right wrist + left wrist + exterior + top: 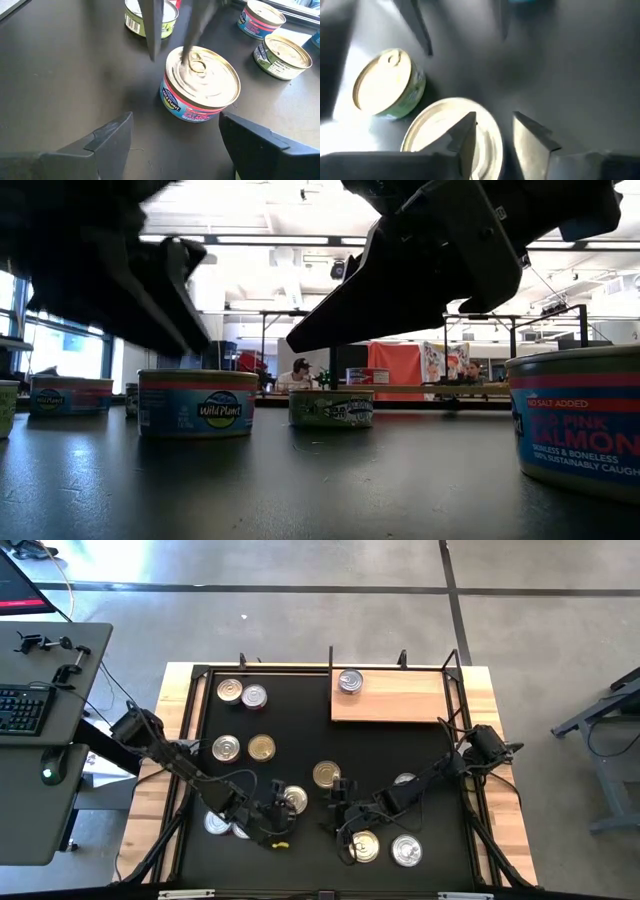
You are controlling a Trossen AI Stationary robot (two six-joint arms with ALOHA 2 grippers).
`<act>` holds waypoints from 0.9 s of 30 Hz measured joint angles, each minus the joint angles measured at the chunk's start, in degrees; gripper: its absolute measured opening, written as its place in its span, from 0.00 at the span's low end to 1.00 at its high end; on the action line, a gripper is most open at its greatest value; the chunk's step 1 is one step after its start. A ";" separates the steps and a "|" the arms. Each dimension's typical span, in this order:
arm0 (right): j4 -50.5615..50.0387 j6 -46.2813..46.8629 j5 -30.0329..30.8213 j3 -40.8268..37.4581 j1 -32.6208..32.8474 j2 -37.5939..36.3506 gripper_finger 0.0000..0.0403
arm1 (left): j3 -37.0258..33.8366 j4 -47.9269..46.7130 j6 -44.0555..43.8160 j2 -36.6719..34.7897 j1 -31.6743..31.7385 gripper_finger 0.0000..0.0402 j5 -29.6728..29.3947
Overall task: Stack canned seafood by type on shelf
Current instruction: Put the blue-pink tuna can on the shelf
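On the black table, a silver-topped tin with a blue and pink label (pixel 202 82) stands near the front middle (pixel 294 799). My left gripper (pixel 500 135) is open above it: one finger is over the lid, the other hangs off the tin's side over the table. My right gripper (pixel 182 140) is open and low, just to the tin's right (pixel 335 802), with the tin ahead of its fingers and nothing between them. The wooden shelf (pixel 400 700) lies at the far right with one silver-topped tin (pixel 350 681) standing on its left end. My left gripper comes at the tin slanting down from the table's left. One fingertip (pixel 192 52) is over the lid (pixel 215 80) near the pull tab, the other (pixel 154 40) beside the tin's wall. I cannot tell whether either finger touches it. The tin stands upright on the table.
Several more tins stand loose on the table: a gold-topped one with a green label (pixel 387 85) close by, a pair at the far left (pixel 241 692), two in front of the right arm (pixel 385 849), and two under the left arm (pixel 226 825). A raised frame (pixel 190 720) borders the table.
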 joint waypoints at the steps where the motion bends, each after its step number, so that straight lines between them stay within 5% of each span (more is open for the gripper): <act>1: 0.00 -0.01 0.00 0.00 0.00 0.00 0.71 | 0.00 0.02 -0.25 0.67 0.24 0.33 0.10; 6: -0.02 -0.07 0.02 0.00 0.00 0.00 0.71 | 0.24 0.07 -3.79 3.11 1.47 0.30 2.17; 13: -0.07 -12.38 -1.57 0.00 -0.52 0.00 0.71 | 0.26 0.32 -4.54 3.48 3.13 0.03 1.11; 19: -0.84 -28.30 -1.57 0.02 -0.85 0.00 0.71 | 0.04 4.63 -4.44 3.72 4.71 0.01 2.04; 27: -2.61 -35.82 -1.56 0.02 -2.73 0.59 0.71 | -0.10 10.53 -5.24 3.87 6.43 0.00 2.38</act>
